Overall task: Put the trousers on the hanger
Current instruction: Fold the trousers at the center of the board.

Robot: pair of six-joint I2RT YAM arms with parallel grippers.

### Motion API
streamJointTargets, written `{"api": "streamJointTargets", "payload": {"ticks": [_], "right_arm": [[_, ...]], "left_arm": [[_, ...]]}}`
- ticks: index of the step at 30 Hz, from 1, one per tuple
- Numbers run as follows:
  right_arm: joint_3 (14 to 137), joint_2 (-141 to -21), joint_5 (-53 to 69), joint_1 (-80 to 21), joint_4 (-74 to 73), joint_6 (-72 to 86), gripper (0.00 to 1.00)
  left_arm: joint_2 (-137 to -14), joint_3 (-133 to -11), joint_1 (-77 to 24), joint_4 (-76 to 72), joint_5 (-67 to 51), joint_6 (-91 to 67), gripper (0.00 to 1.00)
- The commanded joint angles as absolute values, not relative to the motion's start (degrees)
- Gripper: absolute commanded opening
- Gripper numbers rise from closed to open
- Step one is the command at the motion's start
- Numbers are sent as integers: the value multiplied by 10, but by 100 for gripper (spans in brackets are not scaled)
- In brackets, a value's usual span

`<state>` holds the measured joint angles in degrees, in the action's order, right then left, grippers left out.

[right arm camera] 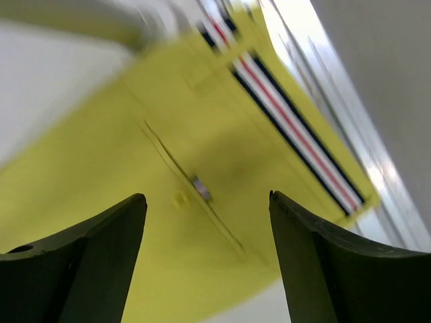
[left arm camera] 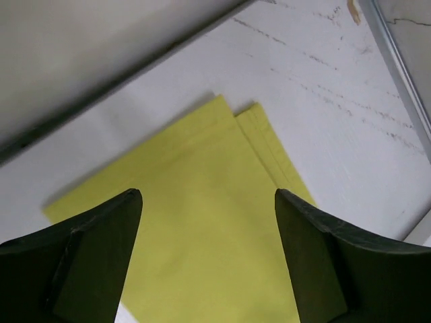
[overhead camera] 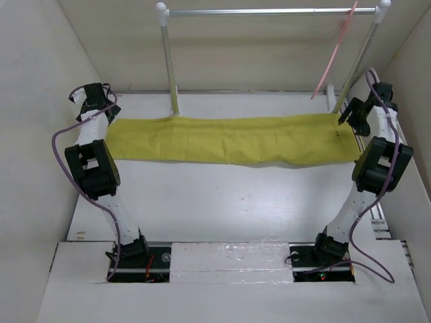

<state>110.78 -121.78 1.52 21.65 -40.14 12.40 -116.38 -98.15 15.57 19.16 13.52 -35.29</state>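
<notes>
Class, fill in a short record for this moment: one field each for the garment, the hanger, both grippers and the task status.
trousers: spread flat across the table, striped waistband at the robot's right end
hanger: hangs tilted from the rack rail, far right, apart from the trousers
left gripper: open, over the leg-hem end, holding nothing
right gripper: open, over the waistband end, holding nothing
task status: trousers not yet on the hanger
</notes>
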Motion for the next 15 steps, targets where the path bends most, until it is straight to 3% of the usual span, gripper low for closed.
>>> {"api": "streamJointTargets", "payload": {"ticks": [1,4,6,7,8,9,10,13,15], "right_arm": [[987,-1104,76,229,-273,141,79],[912,-1050,78,222,-253,135,79],[843,-1006,76,217,-220,131,67],[810,-986,80,217,-220,131,57],[777,-968,97,217,-182,138,22],[748,-935,102,217,-170,141,4],[699,-921,108,217,-162,144,0],[617,-870,125,222,-140,156,0],[579,-850,114,230,-127,176,24]], "left_arm": [[-1035,-933,161,169,172,-310,77],[-952,-818,161,145,159,-338,74],[-900,-707,166,115,123,-365,70],[-889,-670,177,105,98,-374,70],[-883,-639,184,96,76,-384,70],[-879,-590,198,83,39,-394,71],[-888,-574,198,80,24,-400,72],[-924,-562,203,91,4,-401,74],[-937,-568,203,90,-23,-403,76]]}}
